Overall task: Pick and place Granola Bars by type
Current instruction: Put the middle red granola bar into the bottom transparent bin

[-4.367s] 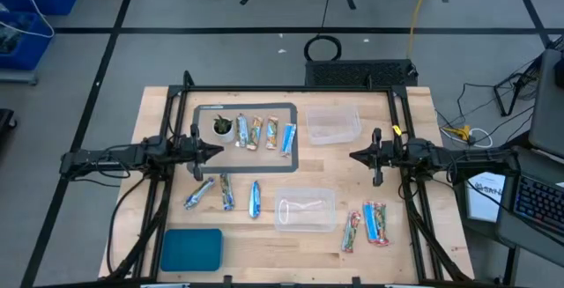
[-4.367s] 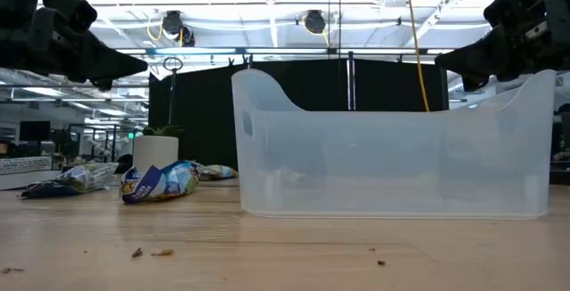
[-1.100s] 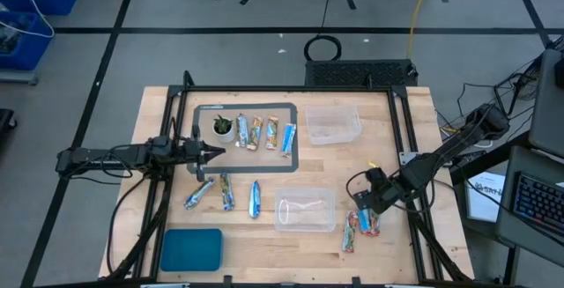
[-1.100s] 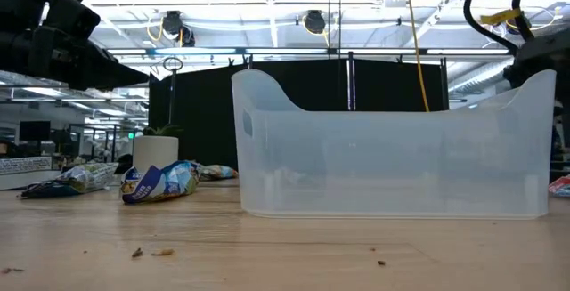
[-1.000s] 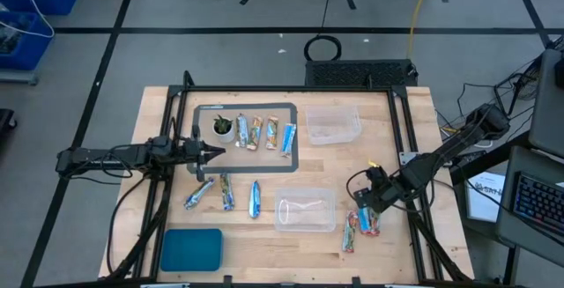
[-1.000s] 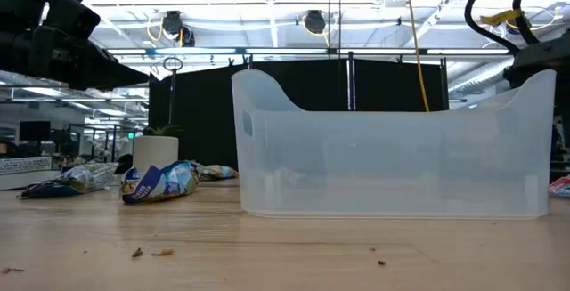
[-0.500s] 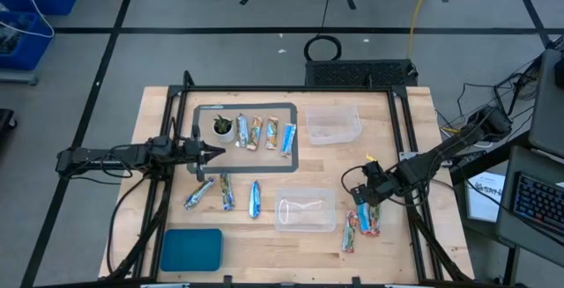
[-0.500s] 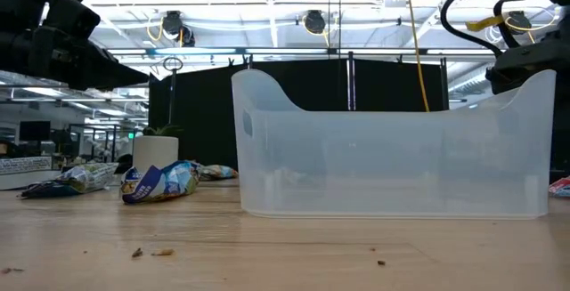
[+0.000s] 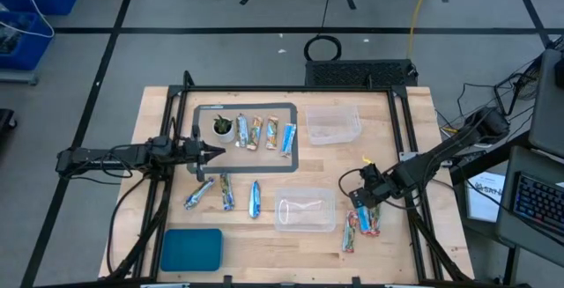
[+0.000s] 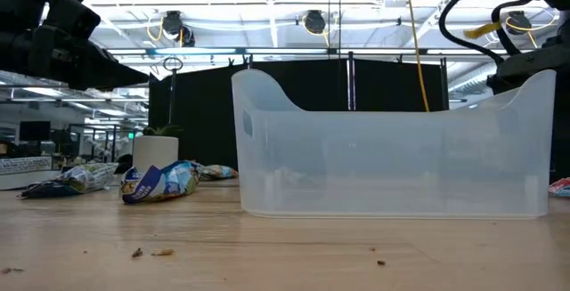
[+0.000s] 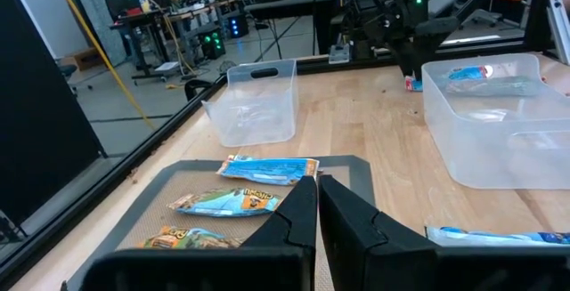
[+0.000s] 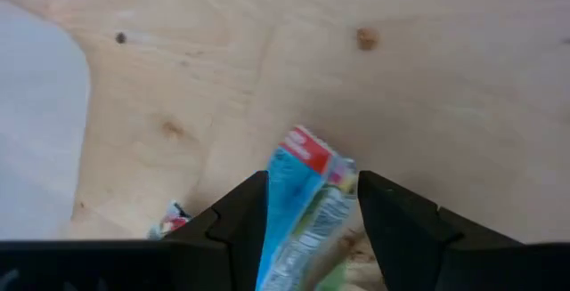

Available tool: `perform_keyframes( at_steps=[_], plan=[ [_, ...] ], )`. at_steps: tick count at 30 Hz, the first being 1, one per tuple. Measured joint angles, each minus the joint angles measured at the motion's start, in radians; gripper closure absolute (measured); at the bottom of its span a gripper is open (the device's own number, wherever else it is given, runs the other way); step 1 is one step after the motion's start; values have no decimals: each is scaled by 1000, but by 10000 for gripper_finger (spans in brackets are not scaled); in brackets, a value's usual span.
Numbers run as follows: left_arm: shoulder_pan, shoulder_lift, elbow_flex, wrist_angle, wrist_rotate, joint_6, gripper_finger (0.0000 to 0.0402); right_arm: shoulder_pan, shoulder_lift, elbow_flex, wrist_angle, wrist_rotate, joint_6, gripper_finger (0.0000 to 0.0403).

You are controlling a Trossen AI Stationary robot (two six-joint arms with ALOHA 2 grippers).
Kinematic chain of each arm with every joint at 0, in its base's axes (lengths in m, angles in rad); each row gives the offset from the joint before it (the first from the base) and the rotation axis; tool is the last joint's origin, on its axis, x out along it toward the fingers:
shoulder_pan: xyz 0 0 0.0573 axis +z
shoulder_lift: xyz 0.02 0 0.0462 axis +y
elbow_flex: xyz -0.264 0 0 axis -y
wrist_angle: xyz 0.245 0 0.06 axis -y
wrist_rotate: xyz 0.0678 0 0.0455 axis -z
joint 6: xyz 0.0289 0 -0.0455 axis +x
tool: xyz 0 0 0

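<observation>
The right tool [image 12: 305, 204] is part open around a blue-and-red granola bar [image 12: 305, 193] on the table; the left tool [image 11: 316, 204] hovers clenched, empty.

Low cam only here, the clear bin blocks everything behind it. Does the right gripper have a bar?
Observer: Not yet. In the right wrist view the right gripper is part open around a blue and red bar, still on the wood.
Operator: Where over the table?
Observer: From above, just right of the front clear bin, over the bars lying there.
Operator: Left arm?
Observer: The left gripper is shut and empty, hovering at the left edge of the grey mat.
</observation>
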Motion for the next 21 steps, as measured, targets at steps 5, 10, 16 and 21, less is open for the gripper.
perform_keyframes(
  at_steps=[5,10,16,21],
  plan=[
    [0,0,0,0,0,0,378,0,30,0,7,0,-12,236],
    [0,0,0,0,1,-7,378,0,46,0,7,0,-12,237],
    [0,0,0,0,0,-6,378,0,46,0,6,2,-23,272],
    [0,0,0,0,0,-6,378,0,46,0,6,4,-38,329]
  ],
)
